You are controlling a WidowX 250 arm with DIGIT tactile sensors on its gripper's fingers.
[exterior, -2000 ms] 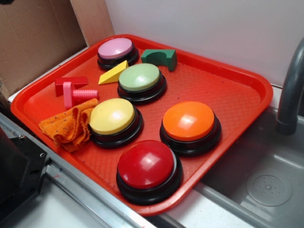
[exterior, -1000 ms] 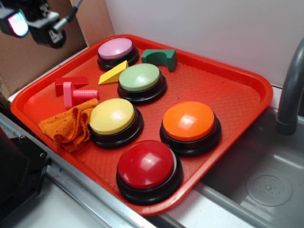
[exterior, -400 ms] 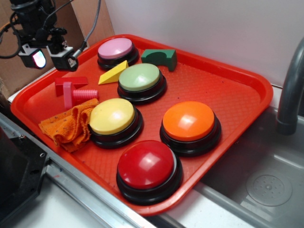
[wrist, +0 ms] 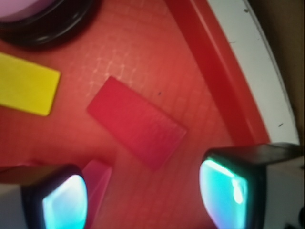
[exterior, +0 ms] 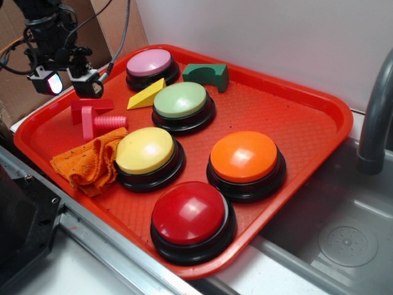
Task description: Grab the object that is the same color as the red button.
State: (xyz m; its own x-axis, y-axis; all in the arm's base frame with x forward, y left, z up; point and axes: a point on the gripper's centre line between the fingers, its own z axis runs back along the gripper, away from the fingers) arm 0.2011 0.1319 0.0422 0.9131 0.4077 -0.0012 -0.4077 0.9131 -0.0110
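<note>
Overhead, gripper pointing down, fingers apart, above red block.

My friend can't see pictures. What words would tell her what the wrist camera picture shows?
Looking straight down from the robot's open gripper, a flat red block lies on a red tray, just ahead of the two glowing fingertips. A yellow wedge sits at the left, a pink piece peeks beside the left fingertip, and a pink button's black base shows top left.
</note>
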